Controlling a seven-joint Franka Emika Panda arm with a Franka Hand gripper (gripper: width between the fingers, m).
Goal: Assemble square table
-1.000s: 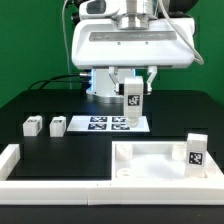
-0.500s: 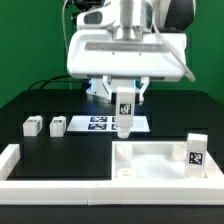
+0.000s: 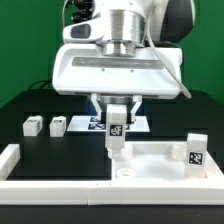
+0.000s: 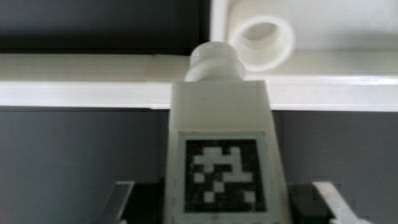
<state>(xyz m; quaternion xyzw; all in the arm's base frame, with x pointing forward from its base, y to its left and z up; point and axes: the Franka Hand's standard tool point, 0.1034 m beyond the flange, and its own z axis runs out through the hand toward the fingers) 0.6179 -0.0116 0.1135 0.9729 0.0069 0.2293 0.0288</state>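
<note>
My gripper (image 3: pixel 117 118) is shut on a white table leg (image 3: pixel 116 133) with a black-and-white tag, held upright with its threaded end down. The leg hangs just above the near-left corner of the white square tabletop (image 3: pixel 160 172). In the wrist view the leg (image 4: pixel 219 140) fills the middle, its screw tip close to a round corner hole (image 4: pixel 262 42) of the tabletop (image 4: pixel 107 75). Another tagged leg (image 3: pixel 195 150) stands on the tabletop at the exterior view's right. Two small legs (image 3: pixel 33 127) (image 3: pixel 58 126) lie on the black table at the exterior view's left.
The marker board (image 3: pixel 100 123) lies behind the gripper. A long white rail (image 3: pixel 45 170) runs along the front edge, with a side rail running back at the exterior view's left. The arm's white body looms over the middle of the table.
The gripper has moved forward and down with the leg, from over the marker board to the tabletop's near-left corner.
</note>
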